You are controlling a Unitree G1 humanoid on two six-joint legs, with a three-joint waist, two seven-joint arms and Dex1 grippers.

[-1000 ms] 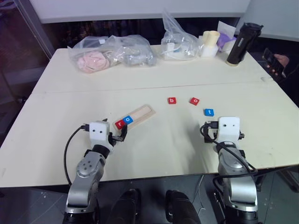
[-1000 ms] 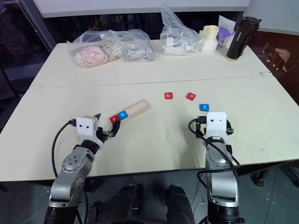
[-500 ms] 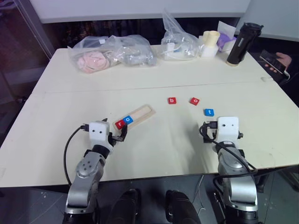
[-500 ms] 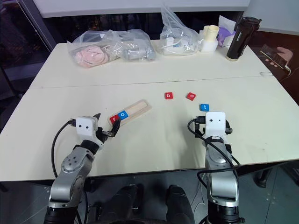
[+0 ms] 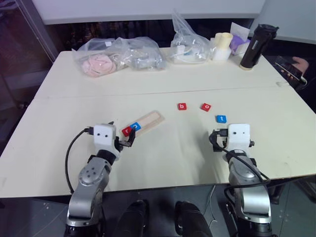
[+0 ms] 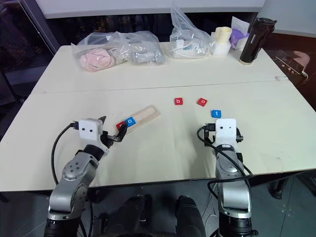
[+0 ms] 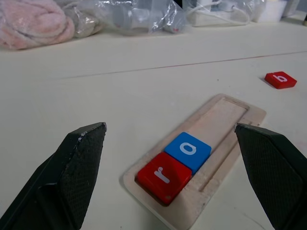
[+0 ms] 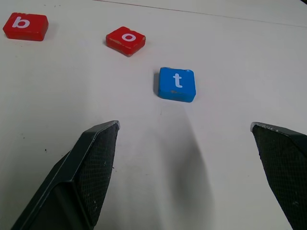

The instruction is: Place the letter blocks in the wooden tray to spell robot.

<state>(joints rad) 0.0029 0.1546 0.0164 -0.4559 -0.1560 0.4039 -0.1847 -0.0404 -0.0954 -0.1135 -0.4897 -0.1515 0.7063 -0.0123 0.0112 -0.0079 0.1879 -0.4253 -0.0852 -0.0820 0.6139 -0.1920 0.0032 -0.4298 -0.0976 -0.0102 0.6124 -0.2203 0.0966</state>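
The wooden tray [image 5: 151, 118] lies slanted left of the table's middle. At its near end sit a red r tile [image 7: 163, 175] and a blue o tile [image 7: 188, 150] side by side; the remaining slot [image 7: 225, 115] is bare. My left gripper [image 7: 169, 127] hovers open just in front of that end, holding nothing. A red b tile [image 5: 182, 106], a red o tile [image 5: 206, 106] and a blue t tile [image 5: 220, 118] lie loose on the table to the right. My right gripper [image 8: 184, 125] is open and stands just short of the t tile [image 8: 177, 84].
Clear plastic bags [image 5: 118, 57] of soft items, another bag [image 5: 187, 47], white cups [image 5: 222, 45] and a black bottle [image 5: 253, 47] line the table's far edge. A person's hand with a phone [image 5: 294, 66] shows at the right edge.
The person's hand with the phone has shifted slightly. The tiles, the tray and the right gripper stay as they were; the left gripper has risen slightly.
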